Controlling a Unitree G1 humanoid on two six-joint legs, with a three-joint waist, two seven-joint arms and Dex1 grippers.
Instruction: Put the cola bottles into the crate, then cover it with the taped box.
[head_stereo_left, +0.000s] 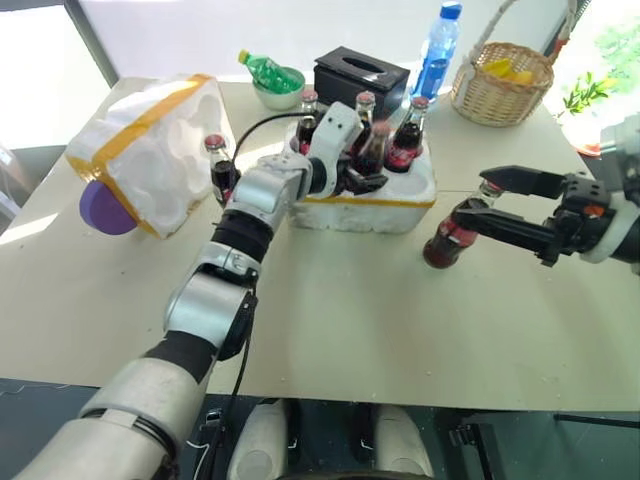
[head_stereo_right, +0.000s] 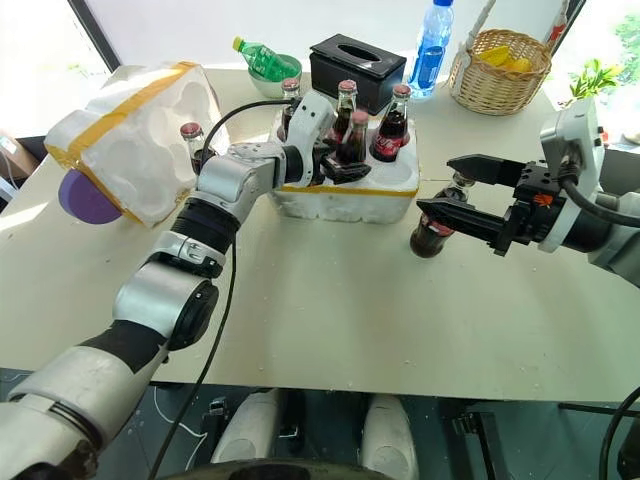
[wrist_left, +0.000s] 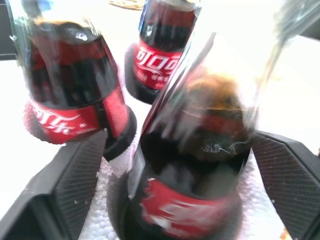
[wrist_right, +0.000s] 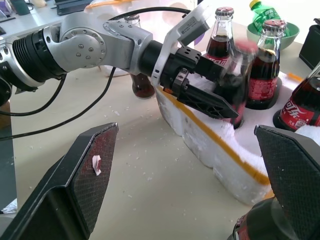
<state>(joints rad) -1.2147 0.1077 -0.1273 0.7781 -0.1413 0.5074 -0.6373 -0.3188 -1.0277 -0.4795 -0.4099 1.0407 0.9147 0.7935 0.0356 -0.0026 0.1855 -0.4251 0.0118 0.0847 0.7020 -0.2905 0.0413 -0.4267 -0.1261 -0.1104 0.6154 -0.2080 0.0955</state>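
The white crate (head_stereo_left: 400, 205) with a yellow band stands mid-table and holds several cola bottles (head_stereo_left: 410, 135). My left gripper (head_stereo_left: 365, 170) reaches over its near side, open, with its fingers (wrist_left: 75, 180) standing off on either side of one bottle (wrist_left: 195, 165) that sits in a well. Another cola bottle (head_stereo_left: 218, 165) stands on the table between the crate and the taped box (head_stereo_left: 150, 150), which lies tipped at the left, purple piece (head_stereo_left: 105, 210) toward me. My right gripper (head_stereo_left: 478, 197) is open, its fingers above a bottle (head_stereo_left: 447, 240) that stands on the table right of the crate.
Behind the crate are a green bottle in a bowl (head_stereo_left: 268, 72), a black tissue box (head_stereo_left: 360, 75), a blue water bottle (head_stereo_left: 436, 55) and a wicker basket (head_stereo_left: 503, 80). Bare tabletop (head_stereo_left: 380, 320) stretches between the crate and the near edge.
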